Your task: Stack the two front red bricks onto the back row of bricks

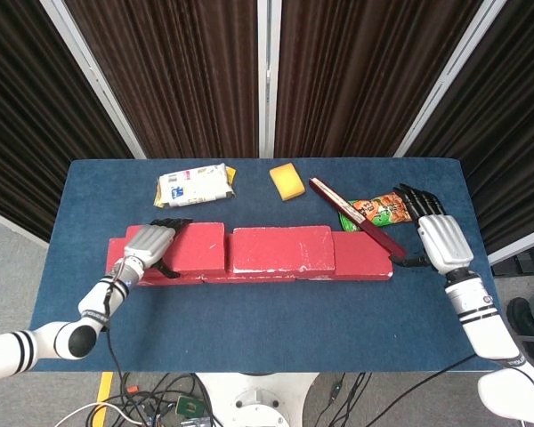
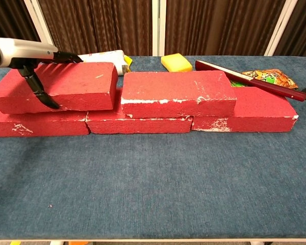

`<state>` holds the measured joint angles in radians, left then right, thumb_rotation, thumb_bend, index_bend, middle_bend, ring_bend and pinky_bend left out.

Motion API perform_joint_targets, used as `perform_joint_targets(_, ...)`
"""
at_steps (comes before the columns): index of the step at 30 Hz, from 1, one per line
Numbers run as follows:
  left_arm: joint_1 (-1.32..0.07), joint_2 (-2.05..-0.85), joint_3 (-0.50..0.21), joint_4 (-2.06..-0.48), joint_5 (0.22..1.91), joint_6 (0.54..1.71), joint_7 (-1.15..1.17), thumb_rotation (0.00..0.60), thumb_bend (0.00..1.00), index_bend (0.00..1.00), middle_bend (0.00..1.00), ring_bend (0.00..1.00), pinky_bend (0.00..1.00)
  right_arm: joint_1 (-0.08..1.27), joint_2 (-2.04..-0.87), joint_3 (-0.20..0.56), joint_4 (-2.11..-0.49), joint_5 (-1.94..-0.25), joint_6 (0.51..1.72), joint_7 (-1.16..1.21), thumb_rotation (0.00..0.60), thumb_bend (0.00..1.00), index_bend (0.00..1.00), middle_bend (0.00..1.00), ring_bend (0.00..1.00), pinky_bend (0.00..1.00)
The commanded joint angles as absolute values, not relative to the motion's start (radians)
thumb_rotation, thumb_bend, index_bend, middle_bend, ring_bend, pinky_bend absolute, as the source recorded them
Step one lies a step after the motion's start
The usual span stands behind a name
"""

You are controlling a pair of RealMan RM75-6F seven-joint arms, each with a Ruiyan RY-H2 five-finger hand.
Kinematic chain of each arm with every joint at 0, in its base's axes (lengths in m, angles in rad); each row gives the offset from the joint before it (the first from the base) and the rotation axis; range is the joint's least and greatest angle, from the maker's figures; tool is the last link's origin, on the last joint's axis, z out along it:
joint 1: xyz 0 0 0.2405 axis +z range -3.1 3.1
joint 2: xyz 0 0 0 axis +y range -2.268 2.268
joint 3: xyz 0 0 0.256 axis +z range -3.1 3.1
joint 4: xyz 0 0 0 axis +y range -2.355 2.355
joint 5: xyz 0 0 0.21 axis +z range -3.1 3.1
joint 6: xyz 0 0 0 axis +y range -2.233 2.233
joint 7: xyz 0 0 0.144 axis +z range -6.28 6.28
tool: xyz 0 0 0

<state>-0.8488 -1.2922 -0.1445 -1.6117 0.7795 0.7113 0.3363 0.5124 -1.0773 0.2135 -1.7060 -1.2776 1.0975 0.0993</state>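
Note:
A row of red bricks (image 1: 367, 259) (image 2: 138, 124) lies across the table's middle. One red brick (image 1: 283, 248) (image 2: 176, 92) lies on top of the row at its centre. A second red brick (image 1: 194, 246) (image 2: 66, 88) is held just above the row's left part, close beside the first. My left hand (image 1: 149, 243) (image 2: 26, 53) grips its left end, fingers over the top and thumb on the front face. By the row's right end my right hand (image 1: 440, 237) hovers with fingers spread, holding nothing.
Behind the row lie a white packet (image 1: 193, 185) (image 2: 94, 65), a yellow sponge (image 1: 287, 181) (image 2: 176, 62), a long dark red stick (image 1: 356, 216) (image 2: 247, 78) and an orange snack bag (image 1: 383, 209) (image 2: 269, 76). Blue cloth (image 1: 276, 320) covers the table in front.

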Motion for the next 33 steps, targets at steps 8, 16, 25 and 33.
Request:
perform_joint_targets(8, -0.861, -1.311, -0.123, -1.596, 0.785, 0.714, 0.31, 0.6, 0.13, 0.0, 0.13, 0.09, 0.2, 0.511, -1.069, 0.214, -1.719, -1.289, 1.098, 0.103, 0.6, 0.0, 0.0, 0.0, 0.0, 0.0)
perform_joint_targets(16, -0.873, -1.325, -0.113, -1.581, 0.792, 0.719, 0.297, 0.6, 0.13, 0.0, 0.13, 0.09, 0.2, 0.511, -1.061, 0.215, -1.717, -1.291, 1.092, 0.11, 0.6, 0.0, 0.0, 0.0, 0.0, 0.0)
perform_joint_targets(25, -0.89, -1.329, -0.107, -1.569, 0.795, 0.713, 0.287, 0.6, 0.12, 0.0, 0.13, 0.09, 0.2, 0.515, -1.064, 0.216, -1.71, -1.288, 1.084, 0.11, 0.6, 0.0, 0.0, 0.0, 0.0, 0.0)
perform_joint_targets(33, -0.907, -1.332, -0.103, -1.56, 0.769, 0.692, 0.272, 0.6, 0.12, 0.0, 0.13, 0.09, 0.2, 0.516, -1.064, 0.217, -1.706, -1.285, 1.081, 0.111, 0.6, 0.0, 0.0, 0.0, 0.0, 0.0)
